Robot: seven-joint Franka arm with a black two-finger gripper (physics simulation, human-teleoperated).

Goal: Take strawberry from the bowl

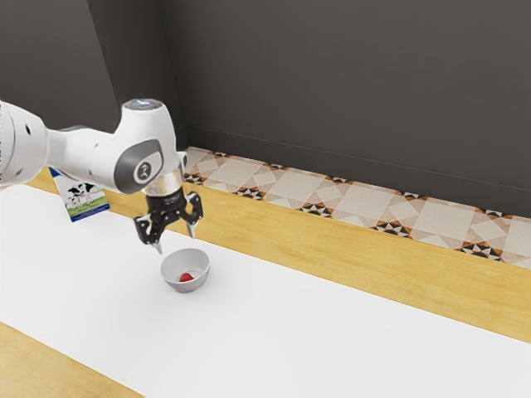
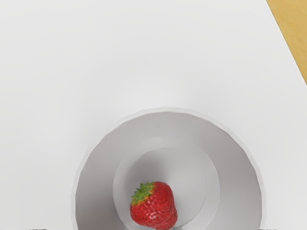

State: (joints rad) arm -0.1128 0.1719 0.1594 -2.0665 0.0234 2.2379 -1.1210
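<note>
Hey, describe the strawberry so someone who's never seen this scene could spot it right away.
On the wooden table, find the long white runner, and on it the round grey bowl below the robot's claw. Inside lies the strawberry: small, bright red, with a green leafy cap, the one red thing against plain grey walls.

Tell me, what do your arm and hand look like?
My arm is white with rounded segments, a grey panel bearing a small round emblem, and a blue-grey disc on top. Below a metallic band, my gripper is black and angular, with two pale, narrow tips.
</note>
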